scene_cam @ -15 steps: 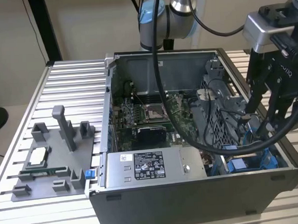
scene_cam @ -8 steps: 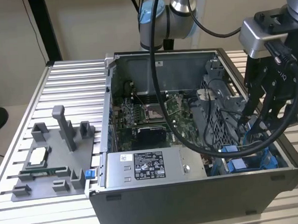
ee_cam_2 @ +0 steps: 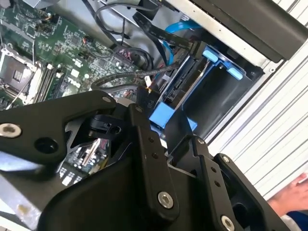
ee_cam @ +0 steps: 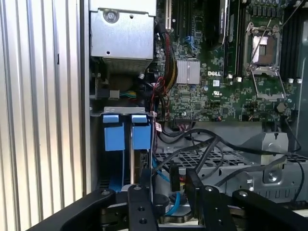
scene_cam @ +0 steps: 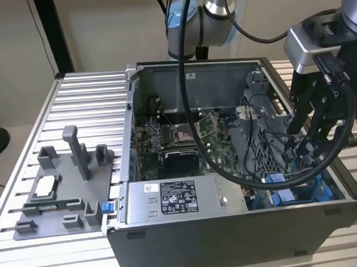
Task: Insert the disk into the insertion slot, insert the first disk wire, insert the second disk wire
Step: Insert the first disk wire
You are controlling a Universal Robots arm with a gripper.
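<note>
1. The end effector (scene_cam: 307,136) hangs inside the open computer case (scene_cam: 231,226), at the exterior view's right, over the drive corner. Its jaws stand apart and pinch nothing.
2. The disk (ee_cam_2: 187,79) sits edge-on in the insertion slot (ee_cam_2: 226,96). Bright blue carrier pieces show at its ends, and the slot's grey wall is just beside it.
3. In the second wrist view a small black connector (ee_cam_2: 146,96) on a dark wire lies at the end effector's tip, near the disk's open edge. A blue cable (ee_cam_2: 178,26) curves above the slot.
4. Two blue tabs (ee_cam: 125,132) stand side by side in the first wrist view, beside the motherboard (ee_cam: 216,82), which carries white printed lettering.
5. The grey power-supply box (scene_cam: 200,204) at the case front bears a white sticker and a black printed label.
6. On the ribbed metal surface (scene_cam: 87,96) beside the case lies a grey fixture tray (scene_cam: 57,220).
</note>
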